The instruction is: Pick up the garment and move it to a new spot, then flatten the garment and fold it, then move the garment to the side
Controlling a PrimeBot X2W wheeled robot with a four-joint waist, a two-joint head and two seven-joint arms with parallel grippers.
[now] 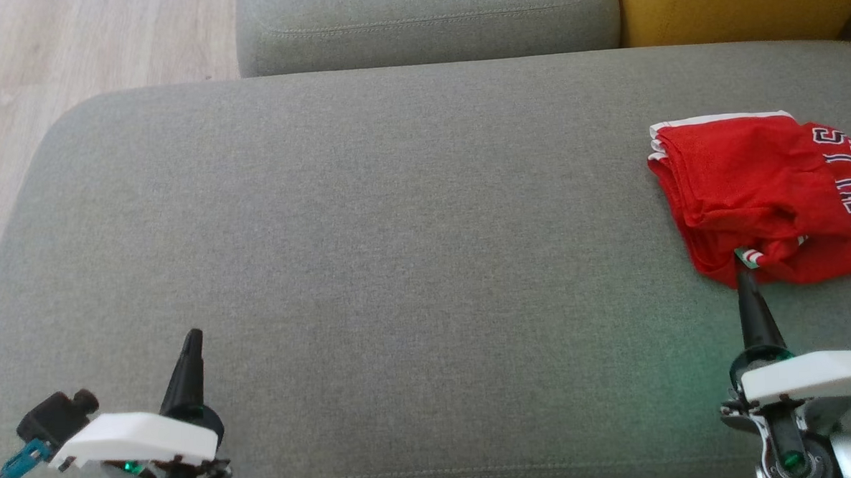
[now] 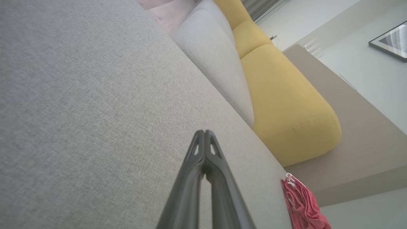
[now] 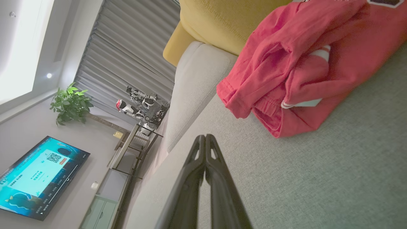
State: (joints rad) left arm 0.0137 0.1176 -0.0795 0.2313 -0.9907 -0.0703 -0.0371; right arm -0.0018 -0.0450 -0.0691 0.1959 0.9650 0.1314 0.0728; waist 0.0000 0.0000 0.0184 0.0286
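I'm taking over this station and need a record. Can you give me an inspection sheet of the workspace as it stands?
Surface: grey sofa seat, bare apart from the garment.
Job's things: red garment, a rumpled folded bundle at the seat's right side.
Clutter: nothing seen.
Pincers: left pincer shut, empty, over the seat's near left; right pincer shut, empty, tip close to the garment's near edge.
Cables: blue cable beside the left wrist.
Surroundings: yellow cushion, wood floor, TV, plant, curtain.
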